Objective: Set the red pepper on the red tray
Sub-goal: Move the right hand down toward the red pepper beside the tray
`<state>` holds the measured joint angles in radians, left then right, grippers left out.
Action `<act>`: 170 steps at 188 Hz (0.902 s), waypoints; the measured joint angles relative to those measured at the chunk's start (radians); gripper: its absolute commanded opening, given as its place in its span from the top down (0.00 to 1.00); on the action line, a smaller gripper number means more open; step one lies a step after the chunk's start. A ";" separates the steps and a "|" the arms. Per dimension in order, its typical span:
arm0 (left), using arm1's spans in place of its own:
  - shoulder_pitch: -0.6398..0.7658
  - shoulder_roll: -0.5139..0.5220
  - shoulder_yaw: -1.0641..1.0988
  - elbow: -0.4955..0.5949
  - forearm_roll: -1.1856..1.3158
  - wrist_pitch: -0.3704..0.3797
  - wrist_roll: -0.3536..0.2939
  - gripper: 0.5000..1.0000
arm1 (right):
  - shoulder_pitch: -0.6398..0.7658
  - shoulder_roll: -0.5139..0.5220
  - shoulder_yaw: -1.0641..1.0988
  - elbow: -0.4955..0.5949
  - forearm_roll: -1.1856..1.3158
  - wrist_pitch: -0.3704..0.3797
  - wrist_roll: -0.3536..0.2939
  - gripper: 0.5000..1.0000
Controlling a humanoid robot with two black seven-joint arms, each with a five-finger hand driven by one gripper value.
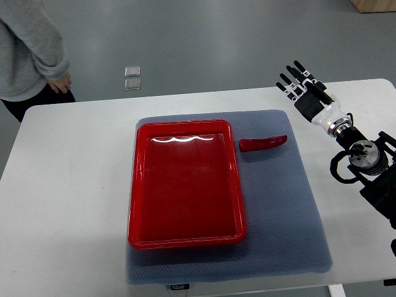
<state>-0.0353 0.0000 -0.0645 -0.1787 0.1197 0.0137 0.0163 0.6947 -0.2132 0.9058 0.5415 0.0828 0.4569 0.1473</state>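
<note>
A red pepper (263, 143) lies on the grey mat just right of the red tray (139, 185), close to the tray's upper right corner but outside it. The tray holds nothing. My right hand (301, 81) is raised over the table's far right edge, up and to the right of the pepper, with fingers spread and holding nothing. My left arm is out of view.
A grey mat (284, 210) lies under the tray on a white table (68, 185). A person in a grey sweater (28, 49) stands at the far left corner. Two small clear squares (132, 78) lie on the floor beyond the table.
</note>
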 measured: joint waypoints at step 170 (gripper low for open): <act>0.000 0.000 0.003 -0.008 0.000 -0.001 0.000 0.00 | 0.146 -0.225 -0.182 0.290 -1.120 0.097 0.007 0.18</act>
<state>-0.0353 0.0000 -0.0613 -0.1871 0.1201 0.0122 0.0159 0.8403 -0.4378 0.7240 0.8317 -1.0370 0.5538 0.1542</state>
